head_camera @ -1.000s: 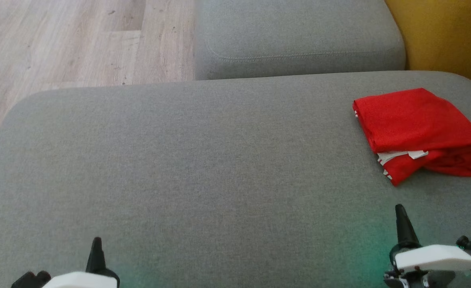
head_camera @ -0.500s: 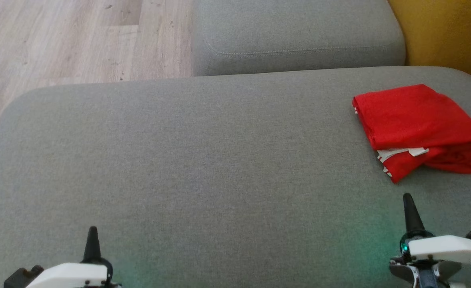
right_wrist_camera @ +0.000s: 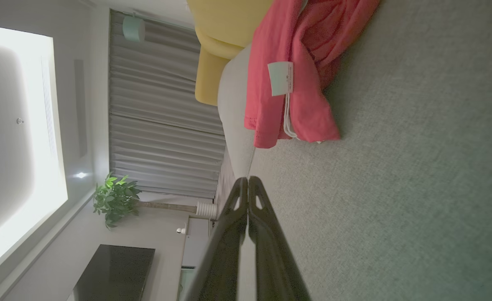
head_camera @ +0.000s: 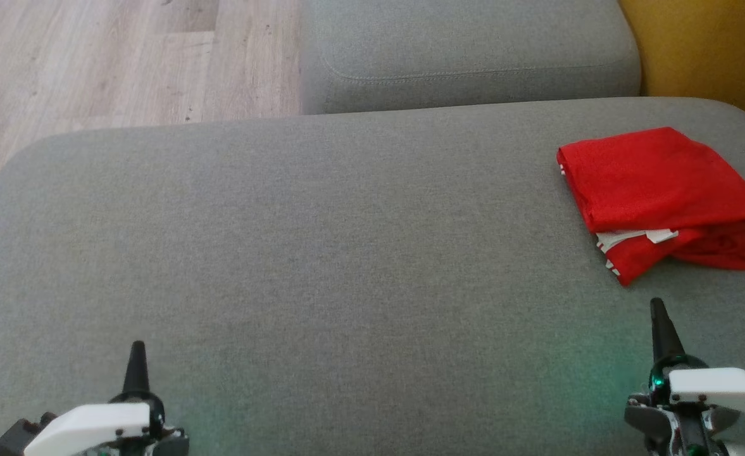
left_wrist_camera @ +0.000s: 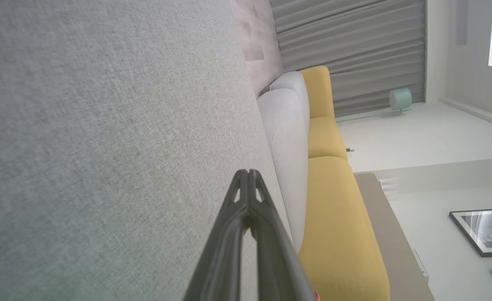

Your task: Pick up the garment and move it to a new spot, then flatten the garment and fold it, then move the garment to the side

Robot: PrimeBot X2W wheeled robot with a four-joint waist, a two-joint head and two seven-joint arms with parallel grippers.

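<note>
**No legible text in view**

You can read nothing in these pictures. The only label is a white tag (right_wrist_camera: 280,78) sewn into the folded red garment (right_wrist_camera: 308,108). In the right wrist view it carries a small dark mark and a line of fine print, both too small to make out. In the head view it shows as plain white strips.

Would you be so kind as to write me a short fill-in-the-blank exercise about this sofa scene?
1. The folded garment is ____ in colour.
2. It rests on the ____ sofa cushion.
3. The left gripper and the right gripper each have their jaws ____.
4. Of the two, the ____ one is nearer the garment.
Missing words: red; grey; shut; right.
</note>
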